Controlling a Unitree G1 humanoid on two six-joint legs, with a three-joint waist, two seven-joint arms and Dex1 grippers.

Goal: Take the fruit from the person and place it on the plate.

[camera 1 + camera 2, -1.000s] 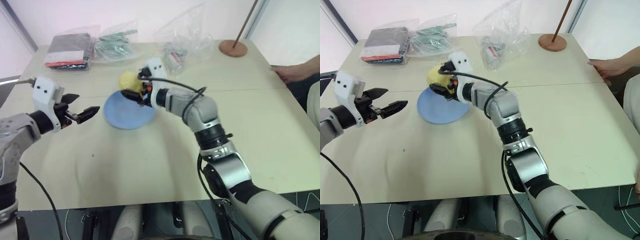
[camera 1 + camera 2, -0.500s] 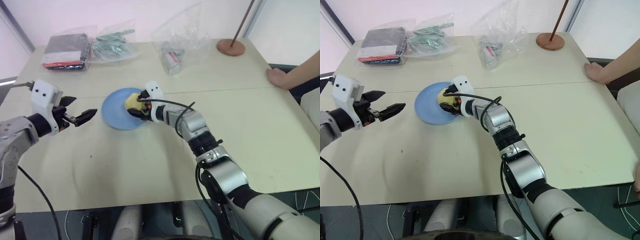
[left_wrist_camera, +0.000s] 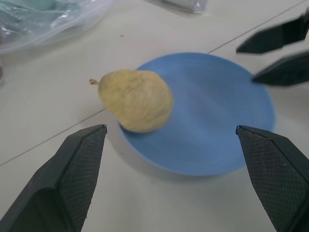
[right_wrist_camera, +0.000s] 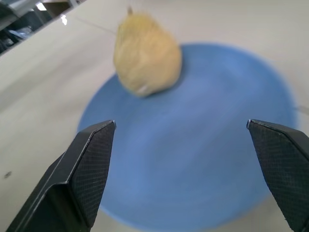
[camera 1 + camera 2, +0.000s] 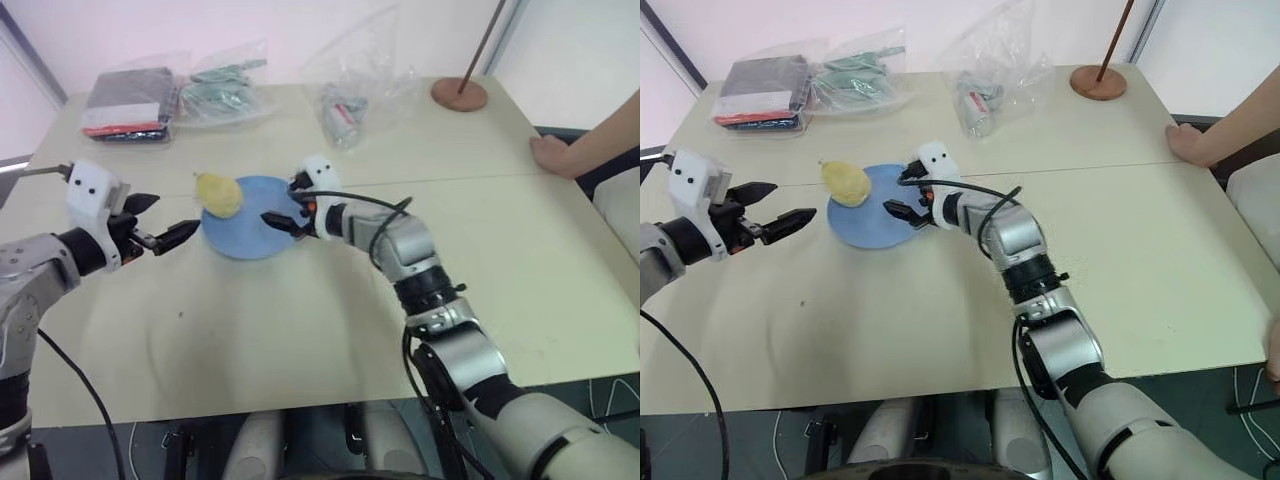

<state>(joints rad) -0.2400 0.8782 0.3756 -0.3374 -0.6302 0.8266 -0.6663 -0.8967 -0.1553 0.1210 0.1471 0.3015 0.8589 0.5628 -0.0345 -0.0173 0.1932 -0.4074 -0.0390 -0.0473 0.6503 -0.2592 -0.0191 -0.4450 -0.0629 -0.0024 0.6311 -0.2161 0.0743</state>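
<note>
The pale yellow fruit (image 5: 220,192) lies free on the left rim of the light-blue plate (image 5: 252,232), partly over the table. My right gripper (image 5: 278,200) is open and empty, hovering just over the plate's right part, a short gap from the fruit. To the left of the plate, my left gripper (image 5: 176,212) is open too, pointing at the fruit (image 3: 137,100) and the plate (image 3: 217,121) from close by. The person's hand (image 5: 555,155) rests on the table's far right edge.
Several clear plastic bags (image 5: 225,85) with packed items lie along the table's back, one (image 5: 350,100) just behind the plate. A reddish-brown stand base (image 5: 459,95) with a thin rod sits at the back right corner.
My right gripper has opened, let go of the fruit and drawn back a little to the right. The fruit now sits at the plate's left rim. The left arm has barely moved.
</note>
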